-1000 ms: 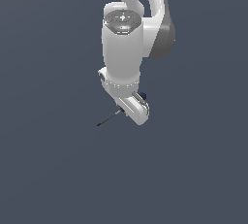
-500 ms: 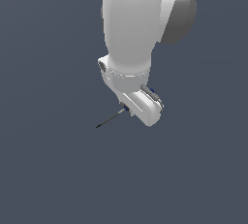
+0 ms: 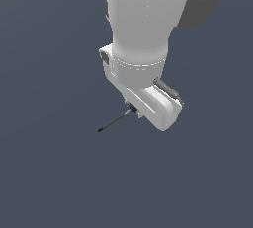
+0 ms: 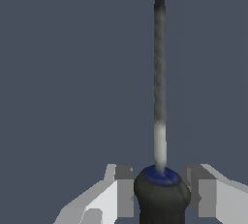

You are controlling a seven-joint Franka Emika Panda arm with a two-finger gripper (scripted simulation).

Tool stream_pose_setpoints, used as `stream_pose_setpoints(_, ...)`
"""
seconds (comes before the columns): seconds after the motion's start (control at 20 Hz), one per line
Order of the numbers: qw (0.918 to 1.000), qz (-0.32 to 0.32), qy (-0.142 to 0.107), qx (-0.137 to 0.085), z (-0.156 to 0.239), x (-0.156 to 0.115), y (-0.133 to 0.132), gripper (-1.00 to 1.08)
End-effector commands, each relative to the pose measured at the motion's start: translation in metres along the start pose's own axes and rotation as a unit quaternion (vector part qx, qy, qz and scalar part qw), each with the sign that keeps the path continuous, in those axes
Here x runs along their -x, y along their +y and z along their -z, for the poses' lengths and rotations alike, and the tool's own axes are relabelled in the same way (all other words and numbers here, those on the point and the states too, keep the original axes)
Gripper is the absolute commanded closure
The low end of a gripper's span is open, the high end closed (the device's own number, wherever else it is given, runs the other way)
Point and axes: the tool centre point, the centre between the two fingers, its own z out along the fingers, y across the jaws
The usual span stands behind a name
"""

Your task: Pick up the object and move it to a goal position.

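The object is a tiny screwdriver-like tool (image 3: 116, 121) with a thin dark grey shaft and a short blue-black handle (image 4: 161, 195). In the exterior view it sticks out from under the white arm toward the exterior view's left, tip lowest. My gripper (image 3: 132, 110) is mostly hidden behind the white hand there. The wrist view shows my gripper (image 4: 161, 189) with a grey pad (image 4: 124, 189) pressed on each side of the handle, shut on the object, and the shaft (image 4: 159, 82) pointing away from the camera.
The white arm (image 3: 143, 29) fills the upper middle of the exterior view, close to the camera. Everything else is a plain dark grey-blue ground, with no other objects or edges visible.
The arm and the held object have risen toward the exterior camera and look larger. The object keeps the same tilt in the grip.
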Motion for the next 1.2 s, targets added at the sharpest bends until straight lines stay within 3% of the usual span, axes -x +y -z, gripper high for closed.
stream_pose_setpoints(0.0,1.0,0.0,0.0,0.0,0.009,-0.002,-0.005,1.08)
stream_pose_setpoints(1.15,1.0,0.0,0.0,-0.001,0.045,-0.01,-0.029,1.08)
